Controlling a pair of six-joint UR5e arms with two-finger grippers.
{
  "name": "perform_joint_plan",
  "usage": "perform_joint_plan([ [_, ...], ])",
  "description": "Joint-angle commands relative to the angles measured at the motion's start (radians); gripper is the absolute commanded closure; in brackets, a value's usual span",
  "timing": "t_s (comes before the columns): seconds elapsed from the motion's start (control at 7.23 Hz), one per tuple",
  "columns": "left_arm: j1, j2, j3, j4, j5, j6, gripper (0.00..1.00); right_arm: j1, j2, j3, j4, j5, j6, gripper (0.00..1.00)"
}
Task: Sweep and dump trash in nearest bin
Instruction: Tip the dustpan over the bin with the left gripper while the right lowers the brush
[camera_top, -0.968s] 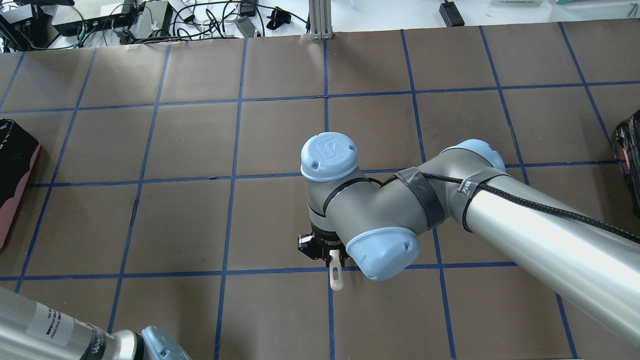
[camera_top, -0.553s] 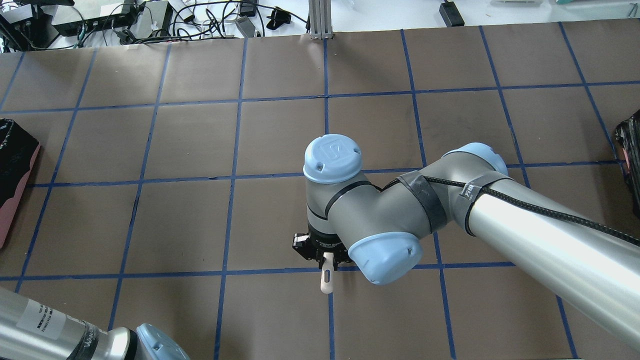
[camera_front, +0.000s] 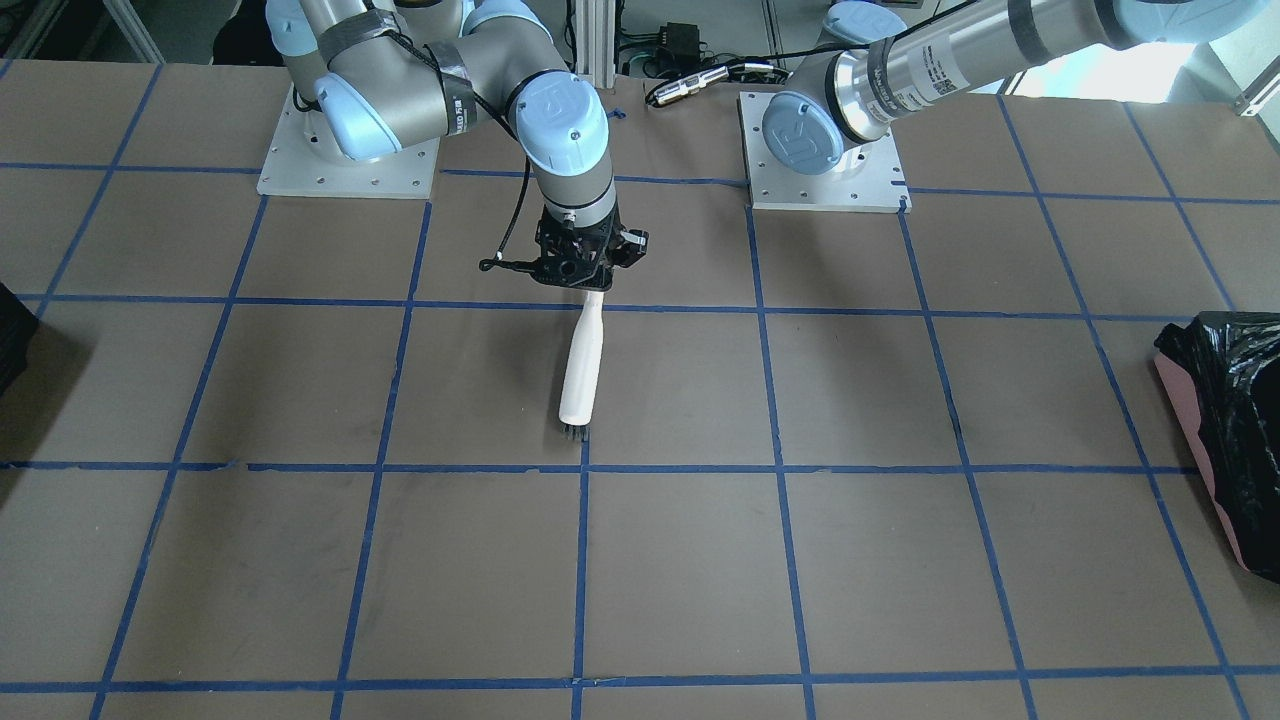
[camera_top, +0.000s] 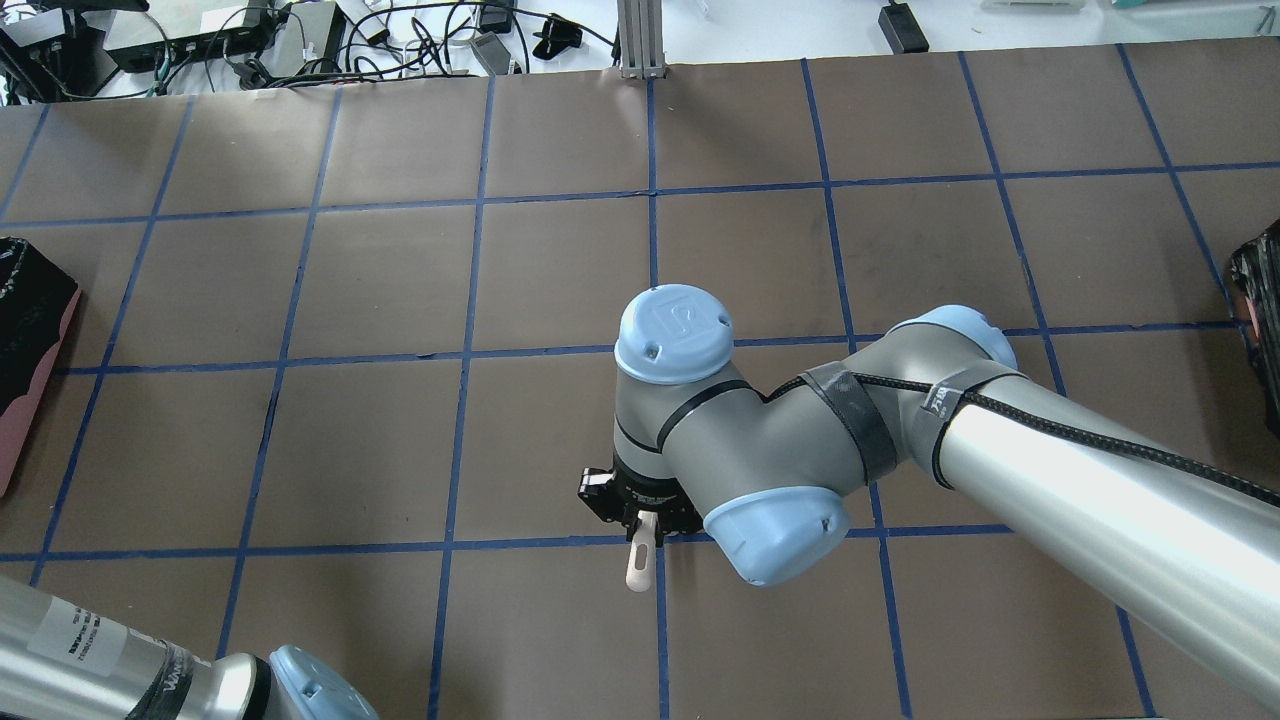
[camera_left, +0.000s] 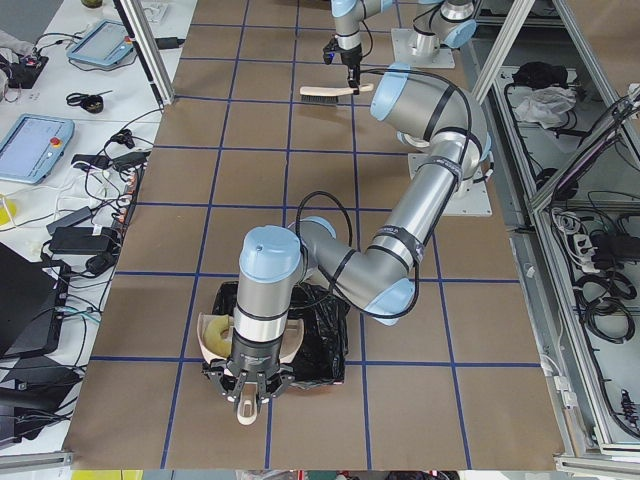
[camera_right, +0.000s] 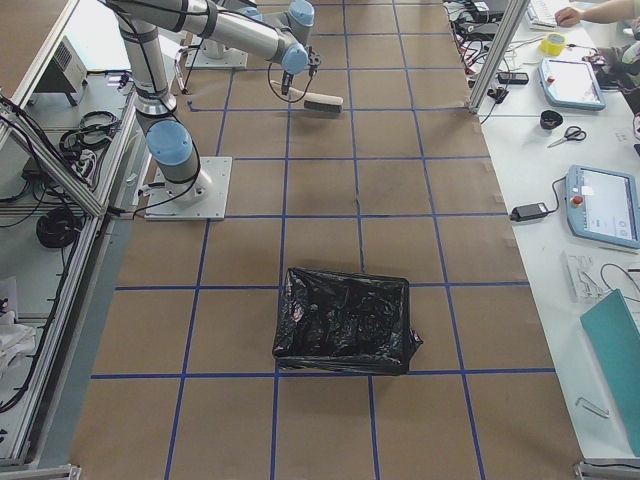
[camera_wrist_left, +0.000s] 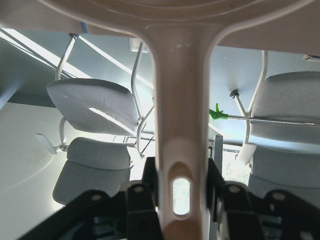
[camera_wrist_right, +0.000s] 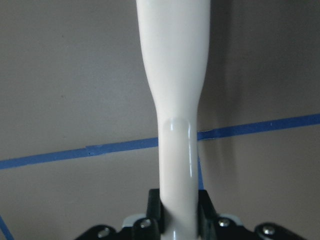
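Observation:
My right gripper (camera_front: 582, 283) is shut on the white handle of a brush (camera_front: 580, 370), whose black bristles touch the table; the wrist view shows the handle (camera_wrist_right: 175, 100) between the jaws. My left gripper (camera_wrist_left: 180, 200) is shut on the cream dustpan's handle (camera_wrist_left: 181, 125). In the exterior left view the dustpan (camera_left: 215, 335) is held at the edge of the bin (camera_left: 310, 325), a pink-sided box with a black bag. I can make out a yellowish piece of trash in the dustpan in that view.
The bin shows at the left edge of the overhead view (camera_top: 30, 330) and at the right edge of the front view (camera_front: 1230, 400). A second black-bagged bin (camera_top: 1260, 320) stands at the table's other end. Blue tape lines grid the brown table (camera_top: 380, 450).
My right wrist has shifted a little toward the robot and turned, so the brush handle's end has swung to the left. My left arm has edged slightly left.

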Motion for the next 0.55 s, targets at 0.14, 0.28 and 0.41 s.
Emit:
perform_joint_plan([
  [0.14, 0.000, 0.061, -0.228, 0.428, 0.059, 0.046, 1.00, -0.002, 0.006, 0.003, -0.004, -0.015, 0.026, 0.38],
  [0.28, -0.003, 0.088, -0.261, 0.491, 0.110, 0.069, 1.00, -0.002, 0.008, 0.003, -0.007, -0.015, 0.037, 0.30],
  [0.41, -0.003, 0.102, -0.269, 0.489, 0.112, 0.073, 1.00, -0.003, 0.008, 0.003, -0.010, -0.015, 0.040, 0.29],
])
